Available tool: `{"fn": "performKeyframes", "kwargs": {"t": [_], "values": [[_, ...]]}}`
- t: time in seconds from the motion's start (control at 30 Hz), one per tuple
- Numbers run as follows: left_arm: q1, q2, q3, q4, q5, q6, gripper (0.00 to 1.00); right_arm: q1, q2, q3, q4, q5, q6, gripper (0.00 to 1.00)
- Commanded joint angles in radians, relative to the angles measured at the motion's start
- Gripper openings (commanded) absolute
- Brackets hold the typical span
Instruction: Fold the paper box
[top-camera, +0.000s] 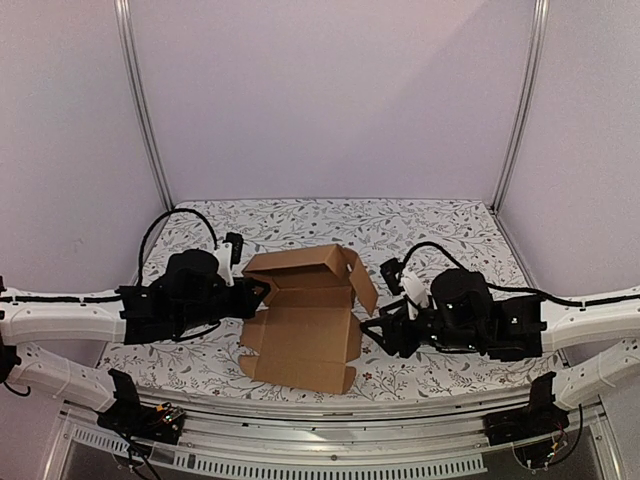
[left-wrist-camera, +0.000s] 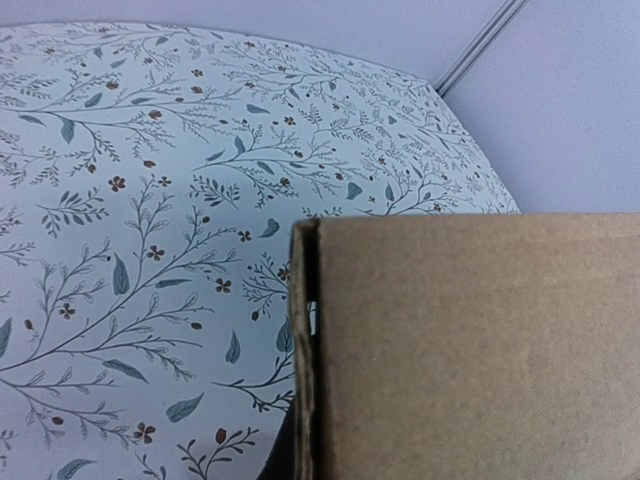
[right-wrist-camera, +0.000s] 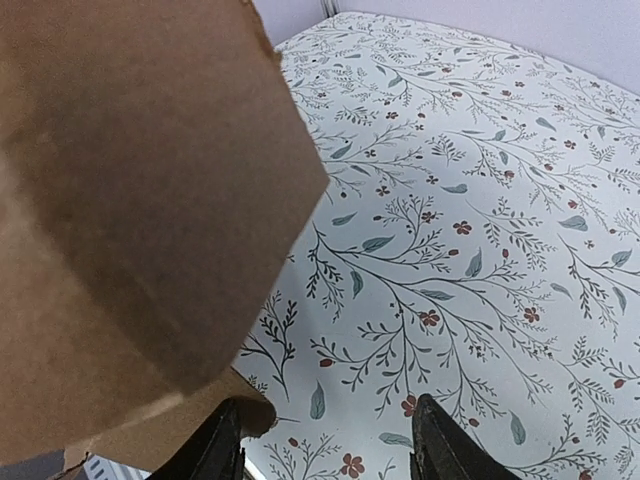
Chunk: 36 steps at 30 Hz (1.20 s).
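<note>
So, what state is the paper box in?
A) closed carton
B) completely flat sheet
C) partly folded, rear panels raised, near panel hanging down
C: the paper box has rear panels standing up while its near panel hangs down.

1. A paper box (top-camera: 305, 325) of plain brown cardboard, half folded, is held up near the middle of the table (top-camera: 450, 225), a little toward its near edge.
2. Its far part is raised into an open tray shape: walls stand up at the back and left, and a flap on the right leans outward.
3. Its near part hangs down, a wide panel ending in a narrow strip.
</note>
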Motion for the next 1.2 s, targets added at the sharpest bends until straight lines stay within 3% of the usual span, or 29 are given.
{"fn": "performKeyframes", "kwargs": {"t": [0.0,0.37,0.7,1.17], "values": [[0.006,-0.006,-0.004,-0.019,-0.033,0.019,0.00,0.003,-0.088,-0.002,-0.086,0.018,-0.059,0.58],[0.008,-0.026,0.000,-0.056,-0.112,0.107,0.00,0.003,-0.230,0.172,-0.456,-0.046,-0.288,0.57],[0.008,-0.027,0.016,-0.059,-0.049,0.162,0.00,0.001,-0.161,0.313,-0.460,-0.159,-0.437,0.53],[0.008,-0.002,0.039,-0.071,-0.018,0.159,0.00,0.000,0.038,0.386,-0.368,-0.240,-0.454,0.46]]}}
